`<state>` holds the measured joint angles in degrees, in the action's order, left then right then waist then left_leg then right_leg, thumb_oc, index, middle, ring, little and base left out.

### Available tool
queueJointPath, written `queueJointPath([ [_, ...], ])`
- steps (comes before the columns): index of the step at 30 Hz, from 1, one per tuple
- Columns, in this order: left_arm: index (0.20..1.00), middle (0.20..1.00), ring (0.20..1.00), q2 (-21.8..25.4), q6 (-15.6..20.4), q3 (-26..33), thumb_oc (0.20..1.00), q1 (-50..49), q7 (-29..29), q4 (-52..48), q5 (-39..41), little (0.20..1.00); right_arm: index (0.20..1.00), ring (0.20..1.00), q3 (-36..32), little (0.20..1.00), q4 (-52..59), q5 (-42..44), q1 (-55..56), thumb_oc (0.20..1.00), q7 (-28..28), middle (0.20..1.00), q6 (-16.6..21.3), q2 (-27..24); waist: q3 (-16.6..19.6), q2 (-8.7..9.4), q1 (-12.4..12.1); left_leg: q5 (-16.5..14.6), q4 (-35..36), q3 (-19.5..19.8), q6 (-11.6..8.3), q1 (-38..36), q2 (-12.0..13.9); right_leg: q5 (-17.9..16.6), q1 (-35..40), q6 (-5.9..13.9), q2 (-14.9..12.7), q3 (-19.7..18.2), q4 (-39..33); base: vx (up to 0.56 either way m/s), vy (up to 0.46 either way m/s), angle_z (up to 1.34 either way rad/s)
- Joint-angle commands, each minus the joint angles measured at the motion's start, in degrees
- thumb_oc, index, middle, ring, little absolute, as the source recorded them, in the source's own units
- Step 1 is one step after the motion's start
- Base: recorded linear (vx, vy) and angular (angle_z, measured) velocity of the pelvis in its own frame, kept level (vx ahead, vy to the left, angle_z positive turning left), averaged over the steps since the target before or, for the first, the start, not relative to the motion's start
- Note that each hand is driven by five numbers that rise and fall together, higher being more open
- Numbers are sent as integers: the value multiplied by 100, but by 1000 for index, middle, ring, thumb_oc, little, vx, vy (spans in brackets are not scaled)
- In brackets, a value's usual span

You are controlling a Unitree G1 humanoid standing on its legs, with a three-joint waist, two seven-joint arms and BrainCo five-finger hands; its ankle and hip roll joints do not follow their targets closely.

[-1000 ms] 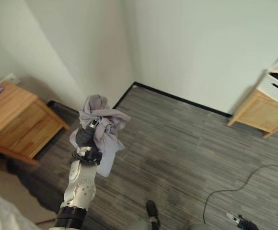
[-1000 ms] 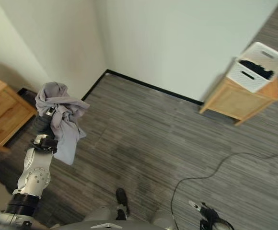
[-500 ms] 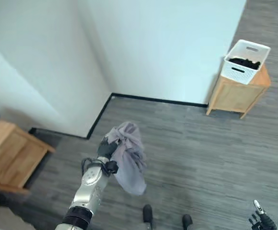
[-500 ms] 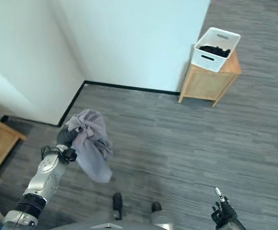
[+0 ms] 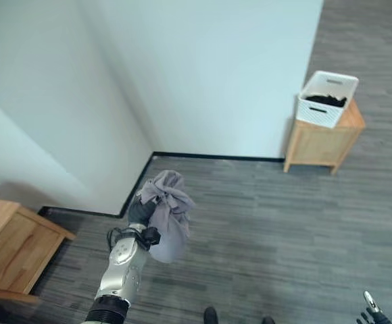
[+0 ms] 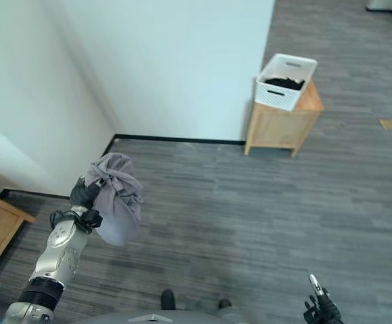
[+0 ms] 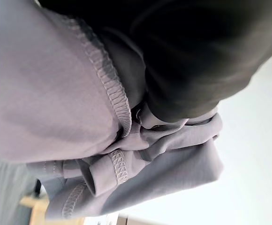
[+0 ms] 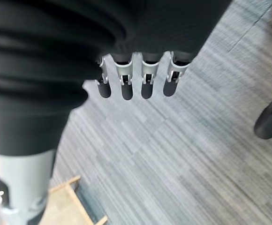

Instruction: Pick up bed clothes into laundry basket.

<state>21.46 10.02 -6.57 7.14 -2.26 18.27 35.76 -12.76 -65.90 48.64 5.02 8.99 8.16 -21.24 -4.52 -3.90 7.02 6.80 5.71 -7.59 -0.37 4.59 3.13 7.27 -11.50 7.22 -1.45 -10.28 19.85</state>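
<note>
1. A grey plank floor [image 6: 250, 202] and pale walls are being shown.
2. One grey cloth [image 6: 117, 196] is being held aloft, bunched in the curled left hand [image 6: 82, 196].
3. One white basket [image 6: 285, 72], already holding dark laundry, is standing on one stand [image 6: 280, 125], well apart; carrying and dropping are judged outstanding.
4. The right hand [image 8: 136, 77] is hanging with fingers straight, holding nothing.

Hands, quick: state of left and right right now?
Left hand: shut on the grey garment, held up above the floor.
Right hand: open, fingers straight, holding nothing.
</note>
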Motion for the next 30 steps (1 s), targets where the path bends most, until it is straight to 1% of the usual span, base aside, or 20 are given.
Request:
queueJointPath([
  [1, 200, 200, 200, 152, 413, 177, 200, 621, 14, -148, 248, 200, 1000, 1000, 49, 1000, 399, 285, 91, 1000, 0, 1000, 160, 81, -200, -92, 6, -771, -81, -107, -342, -786, 259, -732, -614, 314, -570, -197, -47, 147, -310, 12],
  [2, 200, 200, 200, 137, 430, 145, 200, 598, 9, -254, 364, 200, 1000, 1000, 136, 1000, 586, 214, 81, 1000, -5, 1000, 164, 120, -174, -120, -9, -819, -83, -297, -475, -886, 415, -877, -695, 274, -1026, 28, -520, 182, -401, -12],
  [5, 200, 200, 200, 78, 436, 30, 200, 575, 135, -230, 533, 200, 1000, 1000, 191, 1000, 590, 149, 92, 1000, -15, 1000, 185, 133, -143, -75, 82, -868, -93, -341, -618, -1102, 583, -1046, -622, 352, -1192, 50, -1160, 169, -381, -73],
  [6, 200, 200, 200, 39, 352, 18, 200, 392, 337, -173, 666, 200, 1000, 1000, 255, 1000, 588, 135, 142, 1000, -22, 1000, 140, 196, -62, -21, 115, -687, -223, -364, -784, -1237, 908, -945, -524, 385, -1076, 138, -1201, 215, -528, -43],
  [7, 200, 200, 200, 45, 349, 21, 200, 381, 343, -177, 672, 200, 1000, 1000, 261, 1000, 596, 134, 151, 1000, -26, 1000, 139, 200, -55, -26, 123, -684, -225, -356, -793, -1231, 921, -933, -532, 377, -1065, 147, -1182, 191, -683, -18],
  [10, 200, 200, 200, -246, 330, 173, 200, 205, 284, -46, 867, 200, 1000, 1000, 381, 1000, 495, -66, 570, 1000, 155, 1000, 61, 165, -35, 42, 196, 717, -1151, -163, -889, -709, 1573, -550, -332, -65, -548, 222, -873, 42, -561, 29],
  [12, 200, 200, 200, -275, 258, 165, 200, 166, 319, -122, 779, 200, 1000, 1000, 301, 1000, 382, -11, 812, 1000, 184, 1000, 42, 108, -79, 218, 246, 789, -1999, -322, -680, -382, 1714, -463, -57, -305, -515, 392, -903, 29, -447, 38],
  [13, 200, 200, 200, -274, 257, 167, 200, 167, 319, -123, 778, 200, 1000, 1000, 302, 1000, 381, -11, 809, 1000, 184, 1000, 42, 108, -66, 210, 241, 796, -2001, -324, -682, -362, 1725, -485, -72, -310, -504, 390, -919, 33, -358, 29],
  [14, 200, 200, 200, -234, 242, 142, 200, 157, 330, -98, 698, 200, 1000, 1000, 286, 1000, 333, -42, 943, 1000, 211, 1000, 8, 66, -91, 291, 221, 673, -2367, -400, -618, -267, 1677, -404, 70, -393, -491, 455, -939, 60, -372, 46],
  [15, 200, 200, 200, -233, 233, 178, 200, 71, 358, -94, 717, 200, 1000, 1000, 247, 1000, 252, 19, 954, 1000, 221, 1000, -38, 20, -119, 341, 111, 409, -2632, -108, -579, 63, 1129, -399, 255, -431, -420, 410, -1035, 60, -369, 59],
  [16, 200, 200, 200, -233, 232, 180, 200, 72, 358, -94, 717, 200, 1000, 1000, 248, 1000, 250, 19, 951, 1000, 221, 1000, -38, 20, -107, 341, 113, 417, -2630, -107, -577, 80, 1127, -414, 243, -430, -422, 411, -1047, 173, -417, 45],
  [17, 200, 200, 200, -306, 170, 262, 200, -109, 366, -32, 709, 200, 1000, 1000, -128, 1000, 199, 534, 912, 1000, 190, 1000, -107, 118, -112, 392, -22, 68, -2633, -36, -475, 601, 514, -421, 507, -461, -387, 426, -1253, 137, -210, 51],
  [18, 200, 200, 200, -307, 169, 258, 200, -109, 366, -32, 708, 200, 1000, 1000, -131, 1000, 196, 537, 914, 1000, 193, 1000, -107, 117, -116, 393, -8, 51, -2651, -22, -467, 604, 502, -409, 524, -453, -401, 443, -1258, 336, -317, 54],
  [19, 200, 200, 200, -254, 132, 165, 200, -194, 450, -1, 654, 200, 1000, 1000, -105, 1000, 71, 520, 767, 1000, 190, 1000, -115, 40, -119, 261, -232, -177, -1790, -19, -307, 945, -188, -388, 728, -431, -159, 498, -1394, 207, -98, 72],
  [20, 200, 200, 200, -255, 132, 164, 200, -196, 451, -2, 654, 200, 1000, 1000, -105, 1000, 70, 519, 769, 1000, 191, 1000, -115, 38, -120, 269, -224, -173, -1764, -17, -302, 922, -205, -372, 739, -426, -174, 503, -1390, 342, -154, 56],
  [22, 200, 200, 200, -201, 167, 194, 200, -189, 428, -48, 623, 200, 1000, 1000, 97, 1000, 161, 403, 682, 1000, 211, 1000, -88, 5, -178, 154, -345, 65, -1205, 129, -324, 950, -388, -275, 834, -442, 54, 497, -1342, 178, -55, 11],
  [25, 200, 200, 200, -156, 165, 337, 200, -241, 332, -59, 498, 200, 1000, 1000, 385, 1000, 473, 171, 529, 1000, 232, 1000, -30, 56, -174, 103, -372, -201, -1037, 253, -118, 573, -471, -45, 865, -403, 74, 508, -1124, 234, 18, -28],
  [27, 200, 200, 200, -161, 128, 523, 200, -371, 330, -173, 359, 200, 1000, 1000, 339, 1000, 573, 166, 537, 1000, 254, 1000, -57, 217, -87, 75, -391, -441, -834, 111, 75, 188, -525, 157, 798, -284, -126, 575, -348, 353, 104, -1],
  [28, 200, 200, 200, -158, 126, 551, 200, -403, 339, -211, 355, 200, 1000, 1000, 383, 1000, 606, 90, 519, 1000, 310, 1000, -77, 221, -91, 61, -412, -489, -770, 84, 141, 70, -537, -1, 554, -197, -199, 562, 184, 211, 85, -18],
  [30, 200, 200, 200, -132, 110, 548, 200, -404, 347, -235, 314, 200, 1000, 1000, 508, 1000, 767, -52, 485, 1000, 352, 1000, -93, 204, -190, 94, -385, -543, -607, 42, 248, -232, -623, -764, -1, -39, -347, 533, 1222, 161, 68, -26],
])
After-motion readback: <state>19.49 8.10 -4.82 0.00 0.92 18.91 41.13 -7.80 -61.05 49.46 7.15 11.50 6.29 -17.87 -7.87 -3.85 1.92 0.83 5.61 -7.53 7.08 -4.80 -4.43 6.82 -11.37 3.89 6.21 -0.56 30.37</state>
